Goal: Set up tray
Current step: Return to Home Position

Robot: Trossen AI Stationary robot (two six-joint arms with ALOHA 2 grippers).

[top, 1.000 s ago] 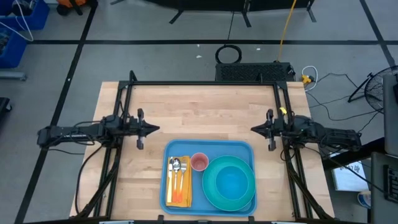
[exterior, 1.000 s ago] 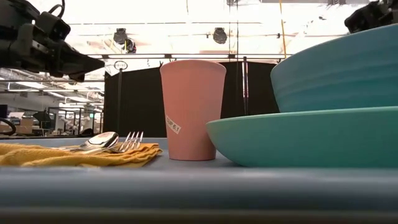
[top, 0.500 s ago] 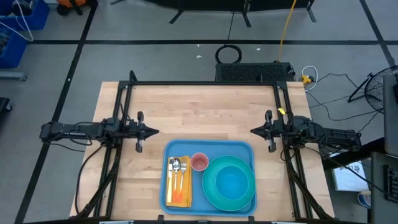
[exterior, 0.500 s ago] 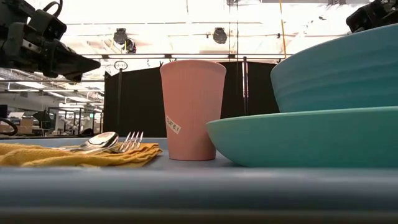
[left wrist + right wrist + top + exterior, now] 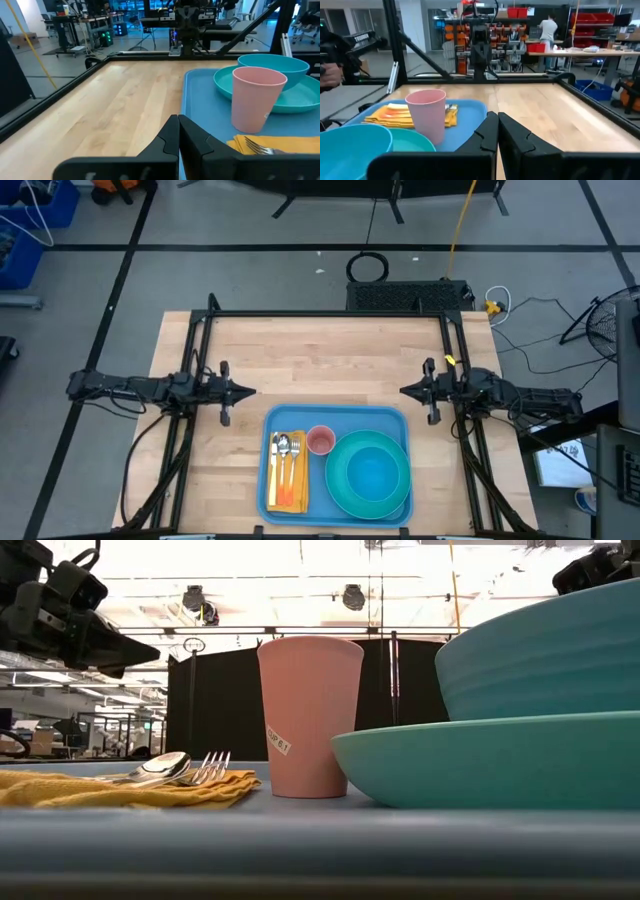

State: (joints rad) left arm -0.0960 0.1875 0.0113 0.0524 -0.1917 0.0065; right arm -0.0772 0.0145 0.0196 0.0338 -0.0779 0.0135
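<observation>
Wood table (image 5: 320, 350) w/ blue tray (image 5: 340, 418) flat on it, front-centre, by the edge.

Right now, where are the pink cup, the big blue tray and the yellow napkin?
Tall pink plastic cup (image 5: 310, 710): low view, middle of its side wall.
Large flat blue plastic tray (image 5: 342, 420): high view, bare floor near the rim.
Folded yellow cloth napkin (image 5: 90, 792): low view, its front fold.

We see a blue tray (image 5: 350, 418) on a bench (image 5: 320, 355) of pale, light-grained wood. The plate (image 5: 480, 760) and the bowl (image 5: 540, 650) are both teal. The cup (image 5: 320, 441) is plain pink with a small white label (image 5: 277, 741). The napkin (image 5: 285, 498) is yellow-orange, and the spoon (image 5: 165, 764) and fork (image 5: 208, 768) show silver heads. The left gripper (image 5: 243, 391) and right gripper (image 5: 405, 390) are black, like the frame (image 5: 330, 313). The floor (image 5: 250, 270) is grey with black lines.
</observation>
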